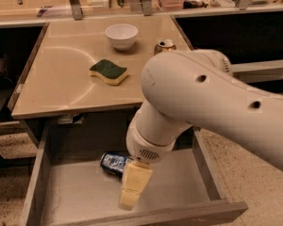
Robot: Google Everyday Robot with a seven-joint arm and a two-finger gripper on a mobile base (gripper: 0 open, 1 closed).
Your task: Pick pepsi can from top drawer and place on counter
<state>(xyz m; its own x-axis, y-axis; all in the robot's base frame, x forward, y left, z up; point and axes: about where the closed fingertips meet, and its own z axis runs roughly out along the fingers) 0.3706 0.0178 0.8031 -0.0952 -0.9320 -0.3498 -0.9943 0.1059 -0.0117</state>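
The pepsi can (pixel 112 163), blue with white markings, lies on its side on the grey floor of the open top drawer (pixel 36 188), toward its back middle. My gripper (pixel 127 200) hangs from the big white arm and reaches down into the drawer just right of and in front of the can. Its cream body covers the can's right end. The beige counter (pixel 61 86) lies above and behind the drawer.
On the counter stand a white bowl (pixel 121 34), a green and yellow sponge (pixel 108 72) and a gold can (pixel 164 46) half hidden behind my arm. The drawer's front wall (pixel 188 214) is close below the gripper. Speckled floor lies to the right.
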